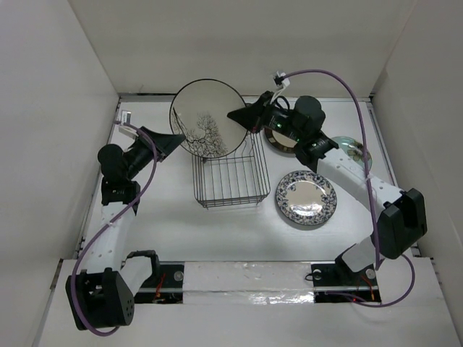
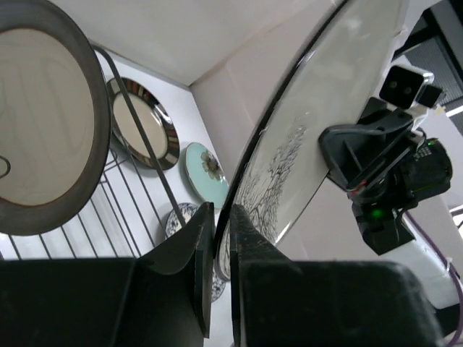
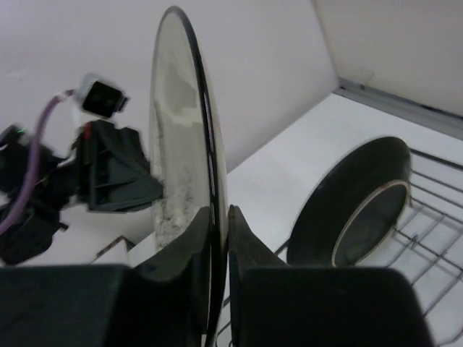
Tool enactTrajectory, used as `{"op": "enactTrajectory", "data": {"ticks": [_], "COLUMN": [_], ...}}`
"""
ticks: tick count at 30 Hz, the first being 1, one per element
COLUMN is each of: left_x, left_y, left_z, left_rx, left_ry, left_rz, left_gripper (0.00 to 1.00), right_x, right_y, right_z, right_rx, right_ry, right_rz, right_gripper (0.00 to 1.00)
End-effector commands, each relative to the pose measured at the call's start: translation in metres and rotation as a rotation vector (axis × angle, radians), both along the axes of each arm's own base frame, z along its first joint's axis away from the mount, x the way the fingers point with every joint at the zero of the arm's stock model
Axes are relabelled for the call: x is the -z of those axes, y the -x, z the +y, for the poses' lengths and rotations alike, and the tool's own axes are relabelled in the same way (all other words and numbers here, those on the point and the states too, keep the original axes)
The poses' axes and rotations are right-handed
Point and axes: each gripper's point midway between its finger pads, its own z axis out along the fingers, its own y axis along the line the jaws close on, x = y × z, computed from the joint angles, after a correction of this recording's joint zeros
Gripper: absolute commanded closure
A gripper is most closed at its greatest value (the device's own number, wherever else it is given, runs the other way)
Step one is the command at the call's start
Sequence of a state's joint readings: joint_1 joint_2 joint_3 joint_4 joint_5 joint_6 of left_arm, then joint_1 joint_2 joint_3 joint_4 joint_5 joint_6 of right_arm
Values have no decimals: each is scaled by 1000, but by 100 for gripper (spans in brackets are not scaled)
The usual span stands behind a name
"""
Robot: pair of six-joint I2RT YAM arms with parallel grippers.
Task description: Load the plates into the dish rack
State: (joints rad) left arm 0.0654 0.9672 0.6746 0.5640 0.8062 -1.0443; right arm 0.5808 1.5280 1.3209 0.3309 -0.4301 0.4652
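Five plates, two grippers and one dish rack (image 1: 231, 204) are in view. Nearest the arm bases, the blue-and-white floral plate (image 1: 306, 197) lies flat on the white table (image 1: 239, 235), just right of the rack. The black wire rack sits mid-table and holds one plate, the black-rimmed cream-centred plate (image 2: 40, 123), standing on edge among its tines. Over the rack's far end the grey speckled plate (image 1: 206, 116), marked with a dark branching pattern, is held upright between both arms. The left gripper (image 1: 176, 141) is clamped on its left rim and the right gripper (image 1: 239, 116) on its right rim. Whether its lower edge touches the wires cannot be told. Farther right, partly under the right arm, lie the dark-rimmed silvery plate (image 2: 137, 123) and the pale teal plate (image 1: 357, 150), both flat on the table. Plain white walls (image 1: 239, 43) close in the table on three sides.
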Motion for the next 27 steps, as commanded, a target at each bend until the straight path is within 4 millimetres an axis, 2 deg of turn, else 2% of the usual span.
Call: {"op": "enactTrajectory", "data": {"ticks": [1, 6, 7, 8, 9, 10, 11, 13, 14, 15, 17, 19, 21, 23, 27], "left_x": [-56, -41, -39, -42, -35, -36, -36, -32, -36, -26, -25, -20, -15, -8, 14], "left_y": [21, 12, 9, 5, 2, 1, 0, -5, -12, -15, -17, -20, -25, -27, -32], "left_z": [-11, -7, -6, -3, -1, 1, 2, 8, 15, 20, 26, 33, 41, 46, 54], "left_rx": [52, 20, 7, -20, -31, -43, -56, -102, -154, -177, -216, -264, -306, -340, -371], "left_ry": [-49, -78, -89, -100, -112, -134, -141, -156, -188, -211, -240, -252, -277, -291, -322], "left_rz": [-239, -199, -192, -192, -154, -168, -170, -137, -147, -90, -92, -69, -36, -19, 42], "left_gripper": [100, 100, 100, 100, 94, 83, 78, 66, 63, 60, 52, 45, 45, 59, 77], "right_x": [-7, -9, -15, -18, -20, -24, -27, -35, -42, -46, -55, -54, -57, -56, -50], "right_y": [21, 22, 21, 22, 16, 14, 15, 5, 8, 1, 1, -8, -14, -19, -40], "right_z": [9, 3, -3, -4, -10, -17, -19, -35, -39, -47, -56, -67, -78, -84, -107], "right_rx": [-107, -125, -110, -104, -72, -50, -42, 20, 30, 80, 126, 215, 288, 335, 548], "right_ry": [-27, -80, -97, -116, -131, -148, -165, -207, -227, -243, -261, -265, -278, -271, -216], "right_rz": [-91, -61, -70, -53, -45, -42, -33, -10, -2, 3, 6, 22, 22, 27, 23], "right_gripper": [98, 100, 100, 100, 100, 100, 100, 100, 100, 100, 100, 100, 100, 100, 100]}}
